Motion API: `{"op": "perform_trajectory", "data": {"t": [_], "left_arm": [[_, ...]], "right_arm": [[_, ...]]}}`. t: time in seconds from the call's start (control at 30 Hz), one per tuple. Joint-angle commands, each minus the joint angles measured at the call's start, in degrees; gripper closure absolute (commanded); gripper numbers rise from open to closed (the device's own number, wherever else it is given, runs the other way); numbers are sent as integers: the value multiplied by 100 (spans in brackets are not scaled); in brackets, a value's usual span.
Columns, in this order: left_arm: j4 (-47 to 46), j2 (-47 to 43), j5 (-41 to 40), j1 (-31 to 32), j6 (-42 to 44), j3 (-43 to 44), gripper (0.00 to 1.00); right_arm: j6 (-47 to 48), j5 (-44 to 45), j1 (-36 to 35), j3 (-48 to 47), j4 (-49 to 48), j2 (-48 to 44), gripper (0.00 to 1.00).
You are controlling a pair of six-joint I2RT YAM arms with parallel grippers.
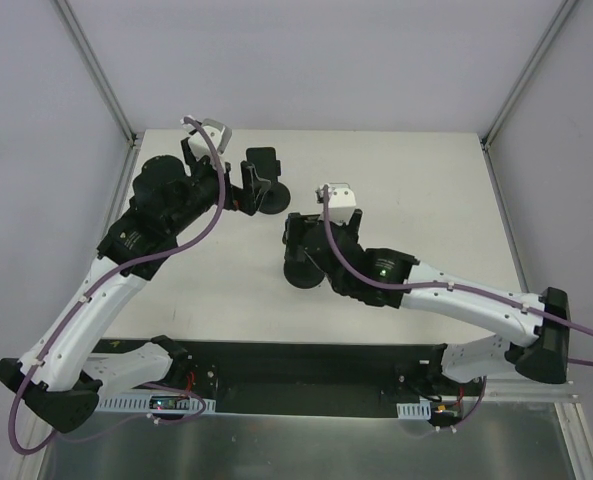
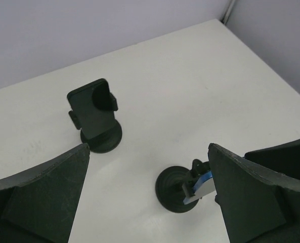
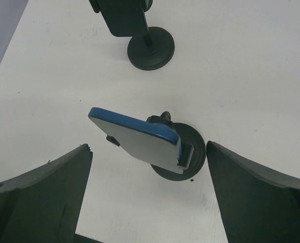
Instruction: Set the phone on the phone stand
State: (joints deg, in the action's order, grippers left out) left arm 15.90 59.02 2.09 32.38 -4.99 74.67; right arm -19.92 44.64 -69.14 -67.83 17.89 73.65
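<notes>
While its wedge-shaped fingers (image 3: 53, 197) stand wide apart, the right end effector (image 3: 148, 148) holds nothing. In the centre of its wrist view the phone (image 3: 139, 139), a flat slab with blue edge and pale grey face, rests tilted on the phone stand (image 3: 198, 152), matte black with a round base. The left end effector (image 2: 148, 147) is also spread and empty. A second black stand (image 3: 151, 49) is at the top, on the white surface (image 3: 251, 76).
</notes>
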Motion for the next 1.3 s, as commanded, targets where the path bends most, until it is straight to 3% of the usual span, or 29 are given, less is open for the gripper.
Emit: {"op": "perform_trajectory", "data": {"t": [0.0, 0.33, 0.43, 0.67, 0.8, 0.93, 1.1, 1.27], "left_arm": [[-78, -224, -402, -153, 411, -383, 1], [-193, -550, -631, -180, 447, -770, 1], [-219, -603, -709, -171, 447, -814, 1], [-263, -682, -798, -171, 447, -867, 1], [-289, -717, -797, -171, 447, -893, 1], [-307, -691, -824, -171, 447, -919, 1], [-307, -638, -693, -171, 447, -928, 1], [-333, -594, -683, -188, 429, -955, 1]], "right_arm": [[-82, 703, -134, -757, 311, 501, 3], [-643, 1626, -240, -1645, 1084, 1582, 0], [-636, 1828, -240, -1671, 1103, 1714, 14], [-627, 2154, -240, -1918, 1270, 2013, 19], [-566, 2373, -187, -1918, 1226, 2066, 33], [3, 2242, -47, -1743, 588, 1970, 71], [1103, 2014, 330, -1172, -741, 1619, 99], [2570, 1453, 867, -916, -2518, 1574, 99]]}}
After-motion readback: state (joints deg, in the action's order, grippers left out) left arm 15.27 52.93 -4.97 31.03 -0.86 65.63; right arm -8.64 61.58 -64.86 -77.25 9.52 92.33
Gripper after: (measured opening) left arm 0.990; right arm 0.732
